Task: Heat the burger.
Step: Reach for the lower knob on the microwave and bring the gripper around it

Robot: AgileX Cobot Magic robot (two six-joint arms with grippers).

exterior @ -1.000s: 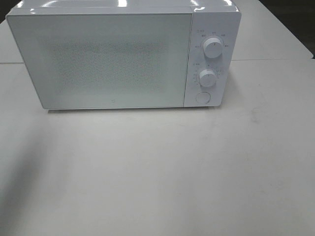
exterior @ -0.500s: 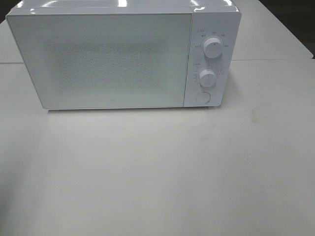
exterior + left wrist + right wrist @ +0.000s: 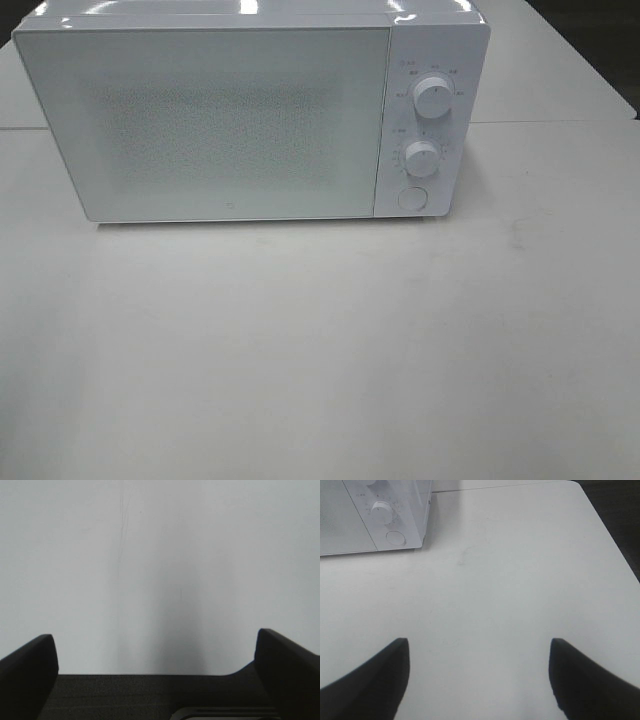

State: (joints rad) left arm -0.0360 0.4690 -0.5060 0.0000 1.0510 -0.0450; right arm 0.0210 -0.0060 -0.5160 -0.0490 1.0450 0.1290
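1. I am looking down at a white, box-shaped microwave oven (image 3: 230,115) that is sitting toward the back of a pale grey tabletop (image 3: 320,350).
2. Its wide frosted door (image 3: 205,120) is lying shut, flush with the front, and I am making out nothing through the speckled window.
3. On the control strip to the right of the door, a round white upper knob (image 3: 432,97) is sitting above a round white lower knob (image 3: 422,158), and a round white push button (image 3: 411,199) is sitting just beneath them.
4. I am not finding the burger in any view. With the door shut and cloudy, I cannot tell whether it is inside.
5. The left gripper (image 3: 155,650) is hanging over a plain pale surface with faint scratch lines. Its two black fingers (image 3: 27,675) are standing wide apart and holding nothing.
6. The right gripper (image 3: 479,650) is likewise standing open. Its black fingers (image 3: 370,685) are well apart, with only bare tabletop showing between them.
7. Through the right wrist camera I am seeing the microwave's control corner well apart from that gripper, with the table's far edge running beside a dark floor.
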